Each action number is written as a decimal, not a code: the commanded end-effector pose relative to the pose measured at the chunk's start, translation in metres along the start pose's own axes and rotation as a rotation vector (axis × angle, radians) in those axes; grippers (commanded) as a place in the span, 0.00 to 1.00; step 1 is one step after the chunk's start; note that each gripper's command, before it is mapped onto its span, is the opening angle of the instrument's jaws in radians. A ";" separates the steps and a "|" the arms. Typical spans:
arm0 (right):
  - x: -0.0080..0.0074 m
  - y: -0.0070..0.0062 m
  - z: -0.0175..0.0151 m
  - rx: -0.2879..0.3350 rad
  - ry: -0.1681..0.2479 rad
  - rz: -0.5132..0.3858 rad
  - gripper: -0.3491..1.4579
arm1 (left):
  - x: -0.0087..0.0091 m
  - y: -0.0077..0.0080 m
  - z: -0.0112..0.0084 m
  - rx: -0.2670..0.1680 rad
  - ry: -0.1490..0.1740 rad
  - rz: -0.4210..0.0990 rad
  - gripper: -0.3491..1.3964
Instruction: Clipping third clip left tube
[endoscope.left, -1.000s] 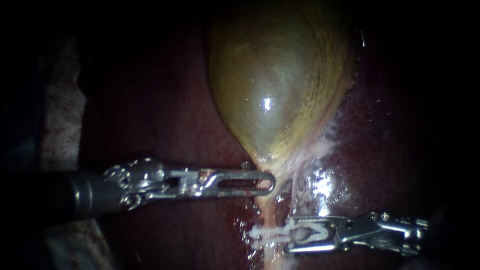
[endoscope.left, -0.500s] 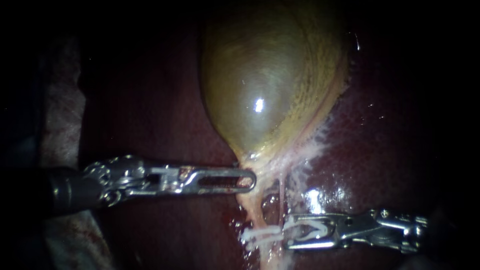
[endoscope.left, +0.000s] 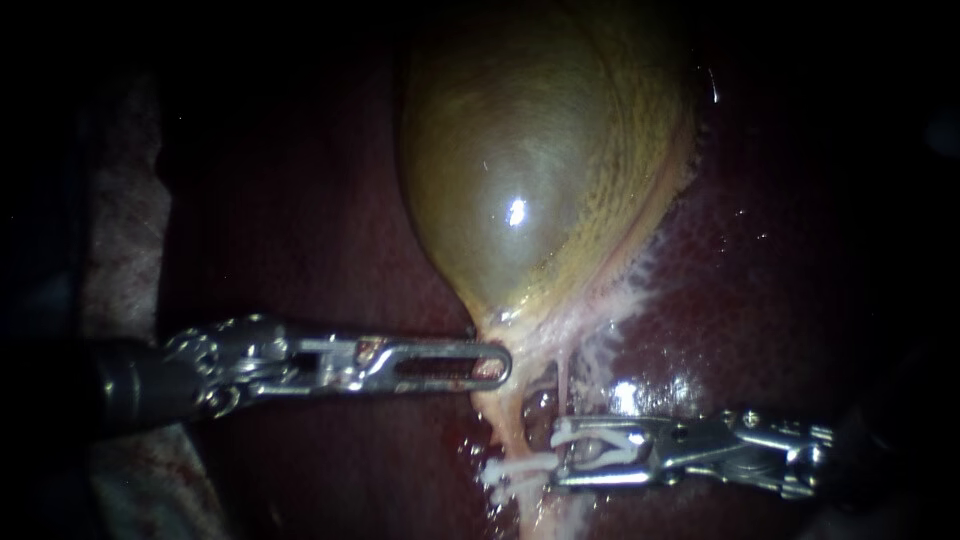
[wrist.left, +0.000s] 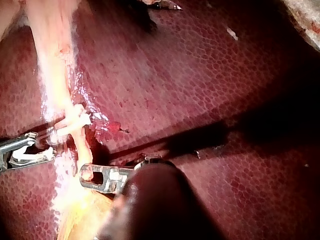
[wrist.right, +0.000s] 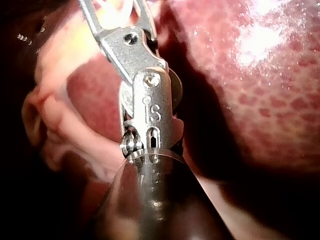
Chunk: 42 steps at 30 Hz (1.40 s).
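Note:
The yellow-green gallbladder (endoscope.left: 540, 170) narrows to a neck, where my left instrument (endoscope.left: 492, 362) has its slotted jaws shut on the tissue. Below the neck the pale left tube (endoscope.left: 503, 418) runs down and carries white clips (endoscope.left: 512, 470). From the right, my right instrument (endoscope.left: 558, 455) holds a white clip (endoscope.left: 600, 445) between its jaws, the tips just right of the tube and level with the clips on it. In the left wrist view the tube's clips (wrist.left: 75, 120) lie ahead of my left instrument (wrist.left: 94, 176). The right wrist view shows my right instrument (wrist.right: 116, 10) around its clip.
Dark red liver (endoscope.left: 780, 300) surrounds the gallbladder on both sides. A thin pale strand (endoscope.left: 562, 385) runs down just right of the left tube. Whitish frayed tissue (endoscope.left: 625, 300) lines the gallbladder's lower right edge. Pale cloth (endoscope.left: 125, 230) lies at the far left.
My left instrument has drawn the gallbladder's neck to the left, then held still. My right instrument has moved left and slightly up with its clip, closer to the tube.

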 end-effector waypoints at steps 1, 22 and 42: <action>0.0000 0.0001 0.0001 0.000 0.001 0.000 0.39 | 0.0000 0.0001 0.0000 0.000 0.000 -0.001 0.00; -0.0004 0.0022 0.0024 -0.017 0.015 -0.013 0.37 | -0.0003 0.0012 0.0000 0.002 0.002 -0.006 0.00; -0.0018 0.0037 0.0035 -0.044 -0.043 -0.026 0.35 | -0.0004 0.0021 0.0000 0.002 0.003 -0.010 0.00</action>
